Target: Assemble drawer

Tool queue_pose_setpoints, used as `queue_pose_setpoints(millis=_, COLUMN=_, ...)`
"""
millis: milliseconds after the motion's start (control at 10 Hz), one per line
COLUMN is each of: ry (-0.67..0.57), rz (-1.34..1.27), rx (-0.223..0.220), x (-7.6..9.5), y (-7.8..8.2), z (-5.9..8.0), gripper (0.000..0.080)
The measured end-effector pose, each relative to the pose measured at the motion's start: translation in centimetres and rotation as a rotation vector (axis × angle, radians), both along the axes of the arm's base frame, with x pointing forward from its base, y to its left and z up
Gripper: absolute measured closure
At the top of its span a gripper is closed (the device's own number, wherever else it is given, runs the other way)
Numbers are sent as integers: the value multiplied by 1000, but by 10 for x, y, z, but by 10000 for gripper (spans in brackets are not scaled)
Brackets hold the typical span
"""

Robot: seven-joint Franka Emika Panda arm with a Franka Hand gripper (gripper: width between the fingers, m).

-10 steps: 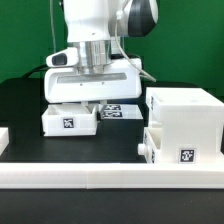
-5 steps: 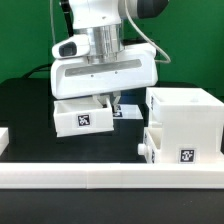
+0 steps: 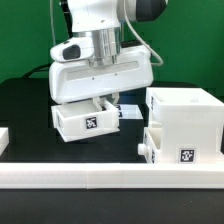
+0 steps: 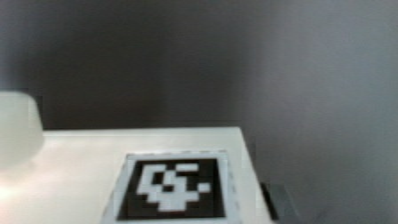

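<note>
My gripper [image 3: 104, 101] is shut on a small white open-top tray [image 3: 86, 121] with a black-and-white tag on its front. It holds the tray slightly tilted above the black table. The big white cube casing [image 3: 190, 108] stands at the exterior view's right, close to the held tray. A second small tray [image 3: 150, 147] sticks out of the casing's lower part toward the exterior view's left. In the wrist view a white surface with a tag [image 4: 173, 186] fills the near part. My fingers do not show there.
A long low white rail [image 3: 100, 178] runs across the front of the table. The marker board [image 3: 129, 111] lies flat behind the held tray. A white piece [image 3: 3, 139] shows at the exterior view's left edge.
The small tray has left the table. My gripper has carried it up and toward the exterior view's right, nearer the casing, and it now hangs slightly tilted.
</note>
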State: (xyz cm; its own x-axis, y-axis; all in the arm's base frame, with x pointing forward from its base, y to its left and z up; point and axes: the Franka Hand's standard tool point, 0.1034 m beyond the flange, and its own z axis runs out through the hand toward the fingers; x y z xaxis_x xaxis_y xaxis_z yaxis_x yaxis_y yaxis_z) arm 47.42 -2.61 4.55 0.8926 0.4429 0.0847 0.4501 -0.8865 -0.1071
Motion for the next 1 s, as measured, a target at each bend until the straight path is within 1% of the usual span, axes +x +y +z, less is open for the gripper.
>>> queue_pose_setpoints(millis=200, ry=-17, rz=198, rx=-14, x=15, y=-2, z=9, gripper=755)
queue_pose_setpoints(millis=300, ry=-31, rz=293, rx=-23, x=19, y=-4, z=11, gripper=755)
queue_pose_setpoints(millis=700, ry=-54, rz=554, rx=-35, x=16, y=-7, z=8, gripper=755)
queue_pose_setpoints(millis=900, ry=-93, rz=839, rx=-74, x=24, y=-17, z=13, gripper=755)
queue_pose_setpoints(millis=1000, ry=-96, rz=930, rx=-86, x=28, y=-18, z=15, gripper=755)
